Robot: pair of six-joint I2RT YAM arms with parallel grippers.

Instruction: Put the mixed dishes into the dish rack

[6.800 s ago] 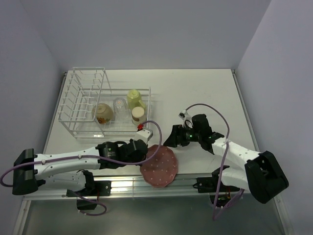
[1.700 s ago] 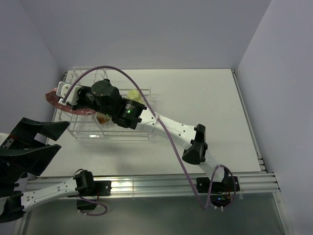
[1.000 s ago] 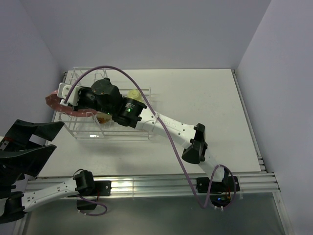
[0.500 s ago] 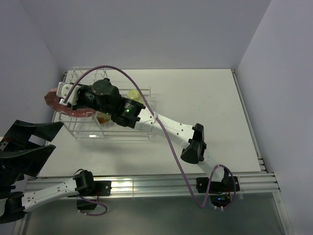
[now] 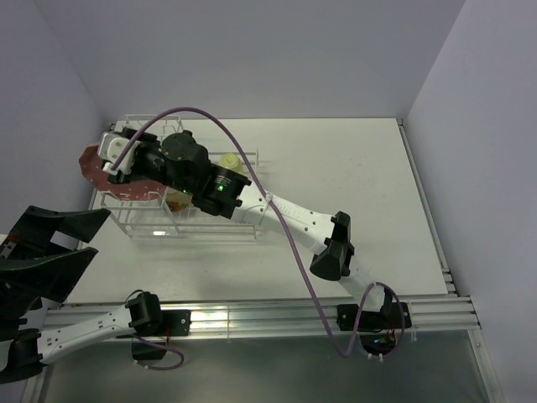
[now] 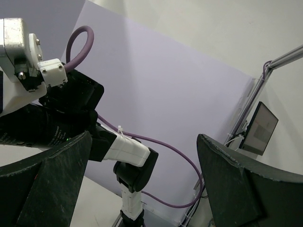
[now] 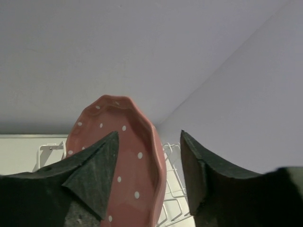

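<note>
The pink white-dotted plate point(image 7: 120, 156) stands on edge, let go by the opening right gripper point(image 7: 147, 156), resting in the white wire rack. The left gripper point(image 6: 144, 142) gapes, holding nothing.

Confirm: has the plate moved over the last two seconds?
Yes. The plate has crept slightly up the top view, toward the far end of the rack and away from the arm bases.

Soft, even, cool-white light fills every view, with only faint shadows. Glare brightens the metal rail point(image 5: 205, 316) at the overhead view's bottom. My left fingers point(image 6: 47, 189) and right fingers point(image 7: 90, 184) loom dark and slightly soft near their lenses; the pink dotted plate point(image 7: 130, 151) is crisp.
</note>
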